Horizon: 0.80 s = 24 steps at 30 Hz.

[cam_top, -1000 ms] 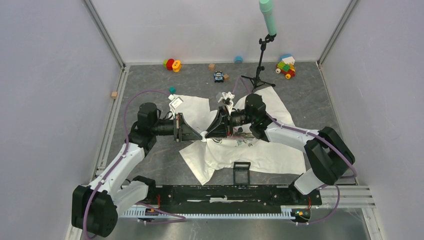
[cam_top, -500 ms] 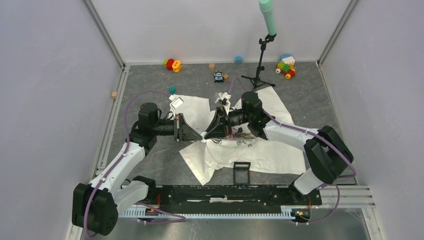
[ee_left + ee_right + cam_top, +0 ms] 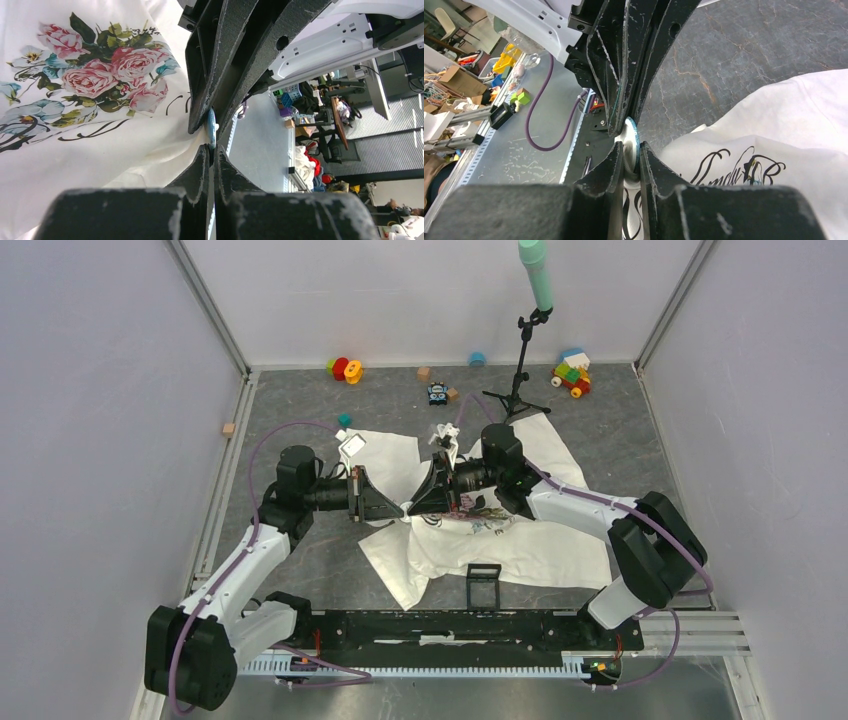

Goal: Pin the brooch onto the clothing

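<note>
the brooch (image 3: pixel 211 129) lies flat, face up, at the spot where your two grippers meet tip to tip, above the clothing (image 3: pixel 545 540), near the rose print.

left gripper (image 3: pixel 210 152): fingers drawn almost together. by the way the white cloth climbs to their tips, you appear to be pinching a raised fold of the clothing. this is judged, not plainly seen.

right gripper (image 3: pixel 630 150): closed on the edge of the brooch, some white showing between the fingers beside it.

governing relation: the disc lies straight ahead of both grippers, its flat faces running parallel with the finger blades of each, only the thin bluish edge towards either wrist camera. neither arm is nearer; both are at contact. any seating push, in my judgement, must run across the disc's face, not along the line between the arms.

view differences: the top view shows the fold lifted off the worktop (image 3: pixel 300 410) and the arms opposed, with the brooch a small white disc between the gripper tips. the left wrist view shows the roses beside the pinch; the right wrist view shows the script lettering. no view shows the pin.
</note>
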### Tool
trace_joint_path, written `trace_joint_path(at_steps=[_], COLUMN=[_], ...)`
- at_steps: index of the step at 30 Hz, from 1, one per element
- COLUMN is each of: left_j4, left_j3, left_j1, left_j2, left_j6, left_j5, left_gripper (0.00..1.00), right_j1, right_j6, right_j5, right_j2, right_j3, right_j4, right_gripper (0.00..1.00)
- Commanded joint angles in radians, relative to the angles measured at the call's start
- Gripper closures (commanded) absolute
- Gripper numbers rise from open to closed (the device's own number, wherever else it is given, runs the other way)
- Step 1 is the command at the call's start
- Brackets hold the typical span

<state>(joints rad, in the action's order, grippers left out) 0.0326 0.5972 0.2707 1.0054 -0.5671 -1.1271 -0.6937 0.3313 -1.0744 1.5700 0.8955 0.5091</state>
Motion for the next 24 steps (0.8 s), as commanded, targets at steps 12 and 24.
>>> trace_joint_path(at_steps=[12,24], left_j4=[0.101,0.041], left_j3=[0.024,0.038], left_j1=[0.013,0.009], left_j2=[-0.018,-0.022], left_j6=[-0.002,0.037], left_j5=[-0.025,0.006], left_gripper=[0.98,0.98], right_j1=[0.023,0.037], right_j6=[-0.013,-0.014], right_j5=[0.169,0.179], right_j2=[-0.022,-0.037], right_j3=[-0.076,-0.093], right_j4=[0.025,0.023], right_gripper=[0.83,0.84])
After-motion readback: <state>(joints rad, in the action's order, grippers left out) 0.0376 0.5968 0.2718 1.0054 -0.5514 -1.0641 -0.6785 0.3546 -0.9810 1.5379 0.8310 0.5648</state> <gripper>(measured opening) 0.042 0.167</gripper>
